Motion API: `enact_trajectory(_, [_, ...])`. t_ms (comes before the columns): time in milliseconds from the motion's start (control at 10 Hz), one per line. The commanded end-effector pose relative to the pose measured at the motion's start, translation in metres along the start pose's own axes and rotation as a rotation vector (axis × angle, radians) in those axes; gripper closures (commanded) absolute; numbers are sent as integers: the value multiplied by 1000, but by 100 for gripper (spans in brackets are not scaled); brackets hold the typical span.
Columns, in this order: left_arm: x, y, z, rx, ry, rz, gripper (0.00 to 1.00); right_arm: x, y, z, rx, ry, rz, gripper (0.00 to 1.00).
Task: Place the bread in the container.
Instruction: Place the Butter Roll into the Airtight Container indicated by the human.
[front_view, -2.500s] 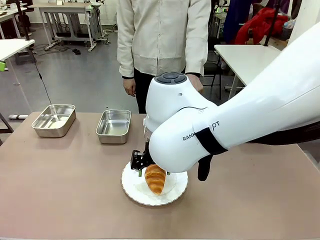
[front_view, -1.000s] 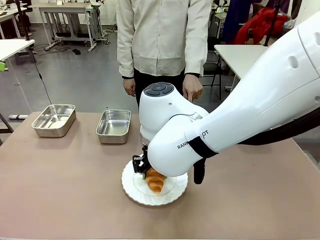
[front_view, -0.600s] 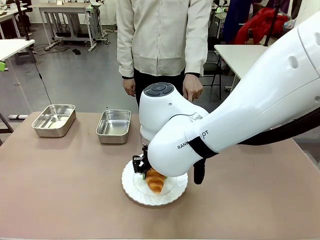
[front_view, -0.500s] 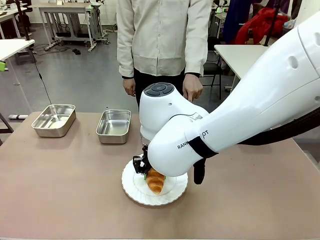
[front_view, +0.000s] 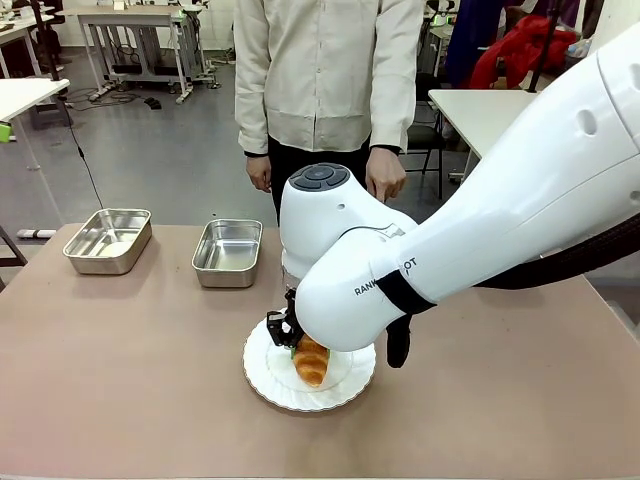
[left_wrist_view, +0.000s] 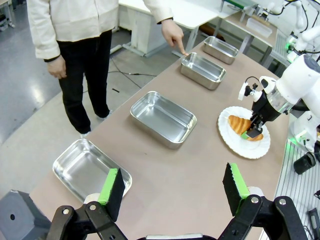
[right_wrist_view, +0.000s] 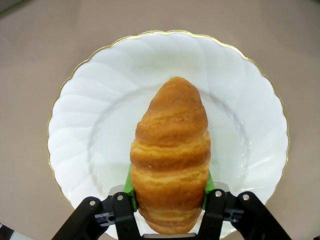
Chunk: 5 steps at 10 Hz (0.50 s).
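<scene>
Right tool (right_wrist_view: 169, 186): your green pads clamp both sides of the bread (right_wrist_view: 170, 145).
Bread: lying on the white plate (right_wrist_view: 90, 100), on your table (front_view: 120, 380).
Left tool (left_wrist_view: 173, 184): spread wide, holding nothing.
Container (left_wrist_view: 202, 69): a person's hand (left_wrist_view: 173, 36) points at its rim, beyond the plate.

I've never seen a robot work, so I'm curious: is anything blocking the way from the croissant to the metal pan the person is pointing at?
Nothing visible does. The right gripper clasps the croissant on the plate. Only bare table lies between the plate and the pan that the person points at.
</scene>
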<state>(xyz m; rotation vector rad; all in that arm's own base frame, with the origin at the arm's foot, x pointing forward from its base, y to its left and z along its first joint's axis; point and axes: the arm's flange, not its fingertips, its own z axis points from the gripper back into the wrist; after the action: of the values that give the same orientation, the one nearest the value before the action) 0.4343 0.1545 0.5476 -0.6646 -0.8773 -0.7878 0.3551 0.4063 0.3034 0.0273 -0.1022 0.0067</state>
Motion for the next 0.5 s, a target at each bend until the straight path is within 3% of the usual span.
enact_trajectory(0, [0,0,2,-8,-10,-16,0,2,1,9,27,-5,42,44])
enact_trajectory(400, [0,0,2,-8,-10,-16,0,56,-22,107,109,-65,52,44])
